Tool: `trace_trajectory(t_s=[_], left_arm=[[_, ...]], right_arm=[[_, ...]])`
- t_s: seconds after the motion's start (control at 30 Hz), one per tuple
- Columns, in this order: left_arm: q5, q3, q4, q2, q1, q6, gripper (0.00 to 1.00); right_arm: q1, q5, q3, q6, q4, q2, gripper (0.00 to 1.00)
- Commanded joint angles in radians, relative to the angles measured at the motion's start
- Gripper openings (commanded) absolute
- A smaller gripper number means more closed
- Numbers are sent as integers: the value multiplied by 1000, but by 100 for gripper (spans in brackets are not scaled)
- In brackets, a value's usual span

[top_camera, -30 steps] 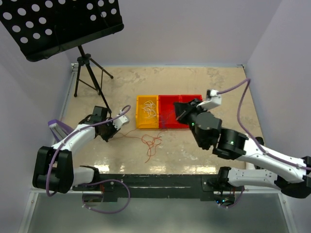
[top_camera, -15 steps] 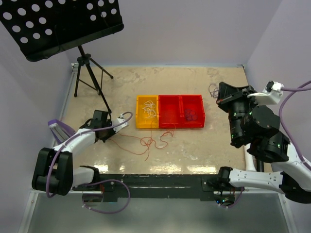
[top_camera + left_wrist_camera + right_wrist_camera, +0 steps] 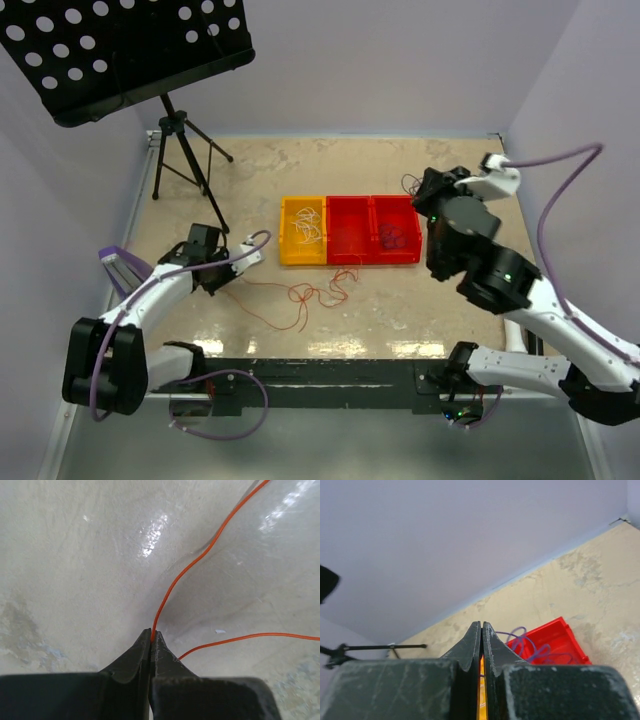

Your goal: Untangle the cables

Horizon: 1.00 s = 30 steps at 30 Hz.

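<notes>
Between the two pincers, three bins are set edge to edge in a row on the tabletop point(image 3: 450, 150). The yellow bin point(image 3: 287, 245), the one nearest the left pincer point(image 3: 218, 282), is loosely filled with white cables point(image 3: 306, 228). In the right red bin point(image 3: 412, 240), the one nearest the right pincer point(image 3: 425, 187), a small tangle of purple cables point(image 3: 391, 237) is seen. The middle red bin point(image 3: 350, 215) looks empty.

The left pincer is held low over the tabletop and is closed on one red-orange cable point(image 3: 200, 555). The strand is pinched right at the tips and is led away from them in a long curve. To the right of that pincer, on the near side of the bins, the other red-orange cables point(image 3: 318, 293) are spread in a loose knot on the bare surface, just beside the bins' near walls.

The right pincer is held high above the tabletop with its jaws pressed together. A looped purple cable point(image 3: 409, 184) is seen hanging at its tips, apparently pinched there, by the far corner of the right red bin.

Beyond the left pincer, a music stand point(image 3: 120, 50) with a perforated black desk is set on a tripod near the far left corner of the tabletop. One tripod leg is planted just beyond that pincer, between it and the yellow bin's far side.
</notes>
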Motion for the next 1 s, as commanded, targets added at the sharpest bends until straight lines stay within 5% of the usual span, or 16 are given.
trace_trajectory(t_s=[0.0,0.37,0.7,0.87,0.97], left_arm=[[142,148,-156,-94,1,-30,0],[392,454,-329,-137,1,-137,0],[770,1043,-489,-50,-4,-292,0],[863,1244,-431,-42,-5,-414,0],[913,1326,-397,-42,-7,-487,0]], right_arm=[[-144,-187,-92,13,91,83,0],[-441,-434,-223,53,214,308,0],[-498,-523,-304,93,248,428,0],[-507,-540,-323,131,226,486,0],[-512,-560,-323,144,217,512,26]])
